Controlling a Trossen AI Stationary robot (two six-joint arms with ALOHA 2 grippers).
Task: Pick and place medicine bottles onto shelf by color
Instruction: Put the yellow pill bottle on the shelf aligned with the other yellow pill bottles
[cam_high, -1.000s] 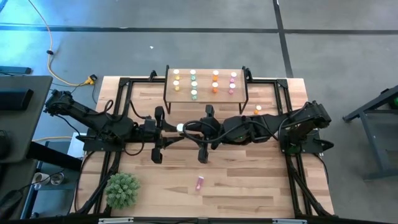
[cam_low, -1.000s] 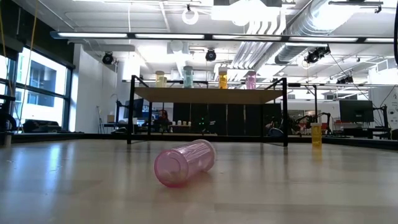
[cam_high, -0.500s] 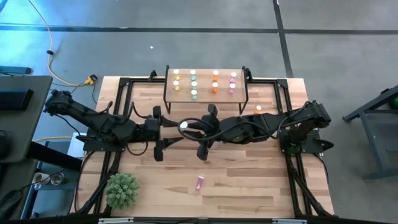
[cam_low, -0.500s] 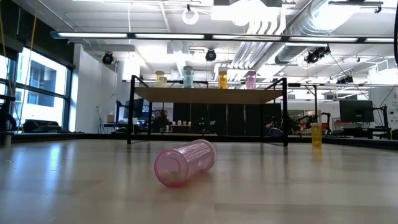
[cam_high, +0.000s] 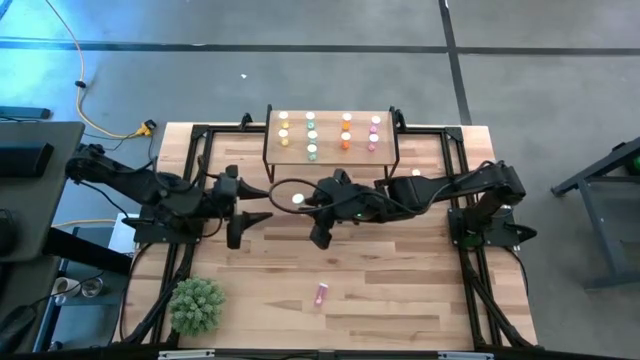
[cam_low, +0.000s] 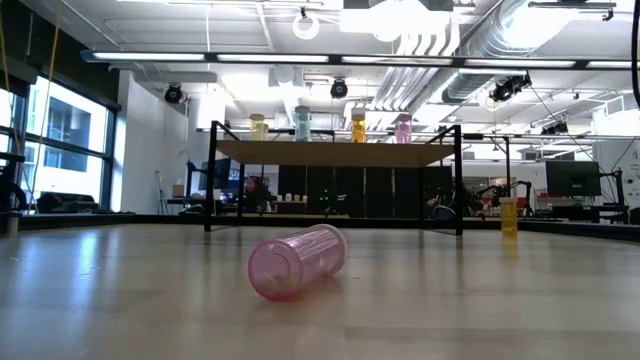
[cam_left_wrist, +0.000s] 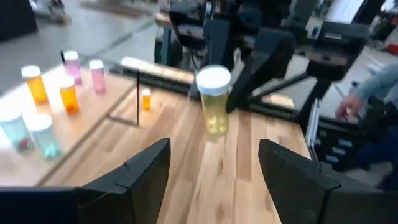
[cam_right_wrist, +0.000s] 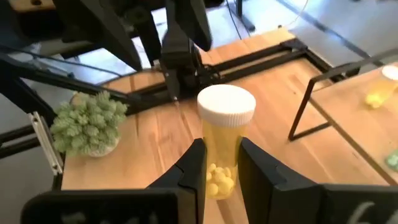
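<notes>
A yellow medicine bottle (cam_right_wrist: 219, 149) with a white cap (cam_high: 296, 199) hangs above the table's middle, and my right gripper (cam_right_wrist: 217, 177) is shut on it. My left gripper (cam_left_wrist: 214, 180) stands open a short way to the bottle's left (cam_left_wrist: 214, 99), with nothing between its fingers. The shelf (cam_high: 330, 155) stands at the far edge with several bottles upright in colour rows. A pink bottle (cam_low: 297, 262) lies on its side near the front. An orange bottle (cam_low: 509, 215) stands on the table to the right of the shelf. My right gripper pinches the yellow bottle's body (cam_right_wrist: 219, 163), below the cap, between its two fingers (cam_right_wrist: 191, 171). The fingers reach in from the table's right, slanting a little downward. The bottle stands upright in the hold, cap up, lifted clear of the table.
A small green plant (cam_high: 196, 305) sits at the near left corner. Black frame rails (cam_high: 190, 160) run along the table's sides. A person's hand (cam_left_wrist: 348, 109) shows beyond the table in the left wrist view. Bare wood lies around the pink bottle (cam_high: 322, 293).
My left gripper has drawn back from the yellow bottle toward the table's left edge. My right gripper keeps the bottle, has rolled its wrist and sunk a little; the bottle stays near the table's middle, clear of the wood.
</notes>
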